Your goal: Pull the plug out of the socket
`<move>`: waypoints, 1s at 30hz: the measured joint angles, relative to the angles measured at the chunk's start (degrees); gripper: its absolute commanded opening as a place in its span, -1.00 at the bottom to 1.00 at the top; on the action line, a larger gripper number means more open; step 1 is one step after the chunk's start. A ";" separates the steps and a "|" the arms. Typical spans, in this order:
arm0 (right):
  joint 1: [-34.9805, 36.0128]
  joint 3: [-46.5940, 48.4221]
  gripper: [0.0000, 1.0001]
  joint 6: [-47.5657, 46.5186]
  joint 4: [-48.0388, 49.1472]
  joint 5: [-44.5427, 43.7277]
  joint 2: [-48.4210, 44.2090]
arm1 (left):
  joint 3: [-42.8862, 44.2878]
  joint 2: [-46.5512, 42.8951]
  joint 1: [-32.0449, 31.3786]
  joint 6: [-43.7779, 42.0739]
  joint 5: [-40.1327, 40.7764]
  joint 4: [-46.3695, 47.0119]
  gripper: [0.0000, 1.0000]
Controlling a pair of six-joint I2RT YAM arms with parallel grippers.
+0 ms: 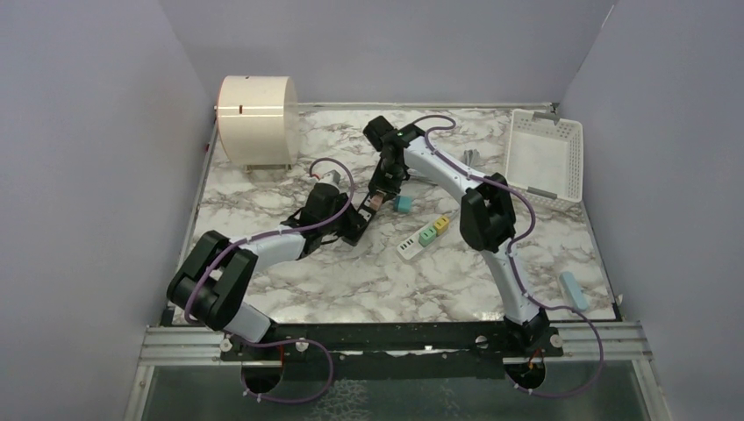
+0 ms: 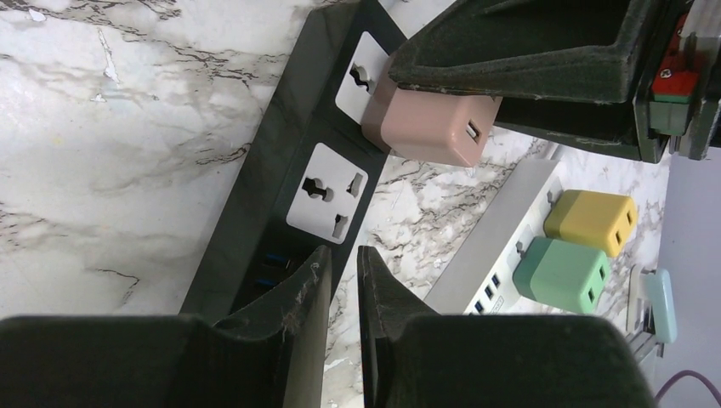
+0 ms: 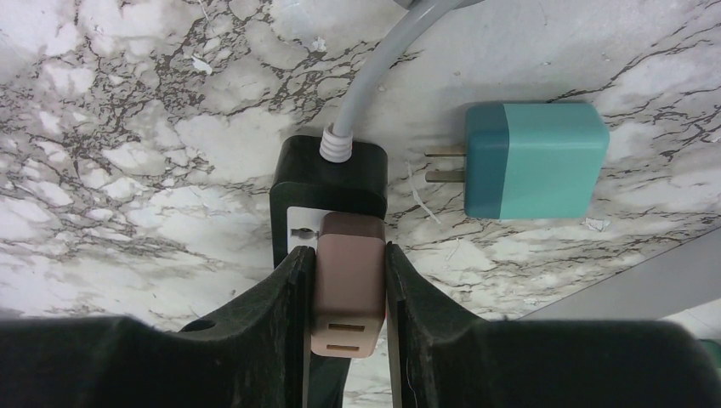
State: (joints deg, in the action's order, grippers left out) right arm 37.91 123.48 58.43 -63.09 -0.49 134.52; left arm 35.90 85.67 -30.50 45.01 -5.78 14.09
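Observation:
A black power strip (image 1: 361, 215) lies mid-table, also in the left wrist view (image 2: 272, 195) and the right wrist view (image 3: 327, 174). A pink plug (image 1: 375, 202) sits in its far socket (image 2: 429, 127). My right gripper (image 3: 347, 251) is shut on the pink plug (image 3: 349, 289), one finger on each side, and reaches down onto it (image 1: 379, 189). My left gripper (image 2: 344, 255) is shut at the strip's near end (image 1: 353, 230), with its fingertips over the strip's edge and nothing between them. One empty white socket (image 2: 327, 194) shows between the two grippers.
A teal plug (image 3: 536, 161) lies loose right of the strip (image 1: 403, 204). A white strip (image 2: 493, 246) carries a green plug (image 2: 561, 274) and a yellow plug (image 2: 591, 221). A white basket (image 1: 546, 153) stands back right, a cream cylinder (image 1: 257, 110) back left.

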 measured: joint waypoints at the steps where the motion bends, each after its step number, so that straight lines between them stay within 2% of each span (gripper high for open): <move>1: 0.00 0.00 -0.98 -0.02 0.00 0.04 0.00 | 0.00 0.09 0.00 0.04 0.00 0.07 -0.57; 10: 0.00 1.25 -0.98 -1.03 -0.04 0.22 -0.09 | 0.00 1.29 0.00 0.59 0.00 2.23 -0.65; 23: 0.00 3.21 -0.98 -1.51 1.07 1.90 -2.43 | -1.66 5.97 -0.35 1.92 -0.59 4.02 -0.66; 30: -0.02 3.17 -0.98 -4.28 0.68 1.86 -2.43 | -1.68 5.38 -0.33 -0.07 -6.10 5.03 -0.58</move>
State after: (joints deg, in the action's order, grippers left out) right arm 37.89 126.65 54.15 -62.41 1.37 132.09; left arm 34.22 91.05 -30.83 44.95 -11.88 19.11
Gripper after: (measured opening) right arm 0.351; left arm 0.177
